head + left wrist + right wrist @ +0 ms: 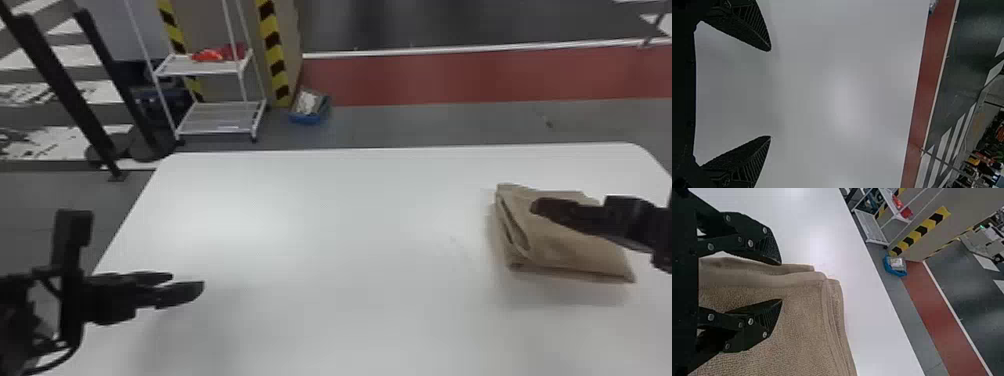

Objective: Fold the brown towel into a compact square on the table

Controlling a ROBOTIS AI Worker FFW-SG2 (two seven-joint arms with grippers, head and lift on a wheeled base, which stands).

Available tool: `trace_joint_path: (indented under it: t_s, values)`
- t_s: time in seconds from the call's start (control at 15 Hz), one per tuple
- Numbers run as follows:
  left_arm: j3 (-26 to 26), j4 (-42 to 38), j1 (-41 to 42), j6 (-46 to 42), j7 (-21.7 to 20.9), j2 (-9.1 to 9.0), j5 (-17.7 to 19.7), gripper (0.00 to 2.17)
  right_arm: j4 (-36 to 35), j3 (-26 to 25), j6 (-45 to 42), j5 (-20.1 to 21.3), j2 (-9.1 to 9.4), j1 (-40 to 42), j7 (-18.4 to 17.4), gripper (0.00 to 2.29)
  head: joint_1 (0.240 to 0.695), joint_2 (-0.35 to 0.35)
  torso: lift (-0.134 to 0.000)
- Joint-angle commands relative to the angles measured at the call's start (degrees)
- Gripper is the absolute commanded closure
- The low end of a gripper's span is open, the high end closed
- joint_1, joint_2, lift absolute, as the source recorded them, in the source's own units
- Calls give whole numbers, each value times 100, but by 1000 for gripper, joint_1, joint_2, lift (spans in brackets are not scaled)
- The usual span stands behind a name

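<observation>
A white table [310, 210] fills the foreground, with grey floor and a red strip [480, 75] beyond it. The towel [565, 250] lies on the table's right side, already folded into a thick, roughly square packet. Most of the folding looks done. What seems left is tidying: the layers gape at the side facing the table's middle, and the edges are stepped rather than flush. Whether another fold is wanted, I can't tell.

The right gripper [781, 282] is over the towel, its fingers moderately apart – I see no cloth pinched, though whether the tips touch it is unclear. A light press or nudge might square the stack; dragging could slide the top layers askew. The left gripper [770, 94] is spread wide and empty over the table's left side, well apart from the towel.

Behind, a blue bin [310, 119] on the floor holds something pale [306, 102], and a white rack [220, 120] carries red items [220, 53] on its upper shelf.
</observation>
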Motion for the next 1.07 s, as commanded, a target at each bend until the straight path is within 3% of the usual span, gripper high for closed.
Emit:
trace_joint_path:
  t_s: [0.0, 0.07, 0.13, 0.2, 0.27, 0.33, 0.6, 1.0]
  values:
    - [-8, 1, -6, 0, 0, 3, 0, 87, -33, -245, -106, -278, -9, -2, -37, 53, 695, 127, -123]
    - [-16, -8, -6, 0, -9, -5, 0, 87, -15, -245, -229, -199, -44, -28, -72, 147, 695, 124, -123]
    - [-25, -8, -6, 0, -9, -5, 0, 87, 11, -245, -370, -94, -53, -55, -90, 414, 695, 119, -123]
    - [-25, -17, -6, 0, -27, -5, 0, 87, 82, -148, -616, 153, -62, -55, -107, 907, 695, 113, -123]
    - [-25, -17, 3, 0, -27, -5, 0, 87, 231, 54, -844, 495, -79, -64, -160, 1639, 695, 97, -123]
    - [-25, -17, 3, 0, -27, -5, 0, 87, 328, 239, -1020, 803, -79, -72, -327, 2105, 695, 87, -123]
    - [36, -34, 56, 0, -44, 3, 26, 87, 715, 994, -1723, 1691, 17, -28, -582, 2165, 695, 66, -123]
    - [168, -140, 82, 18, -79, 21, 97, 87, 1066, 1742, -1864, 2086, 23, -20, -520, 2165, 695, 114, -123]
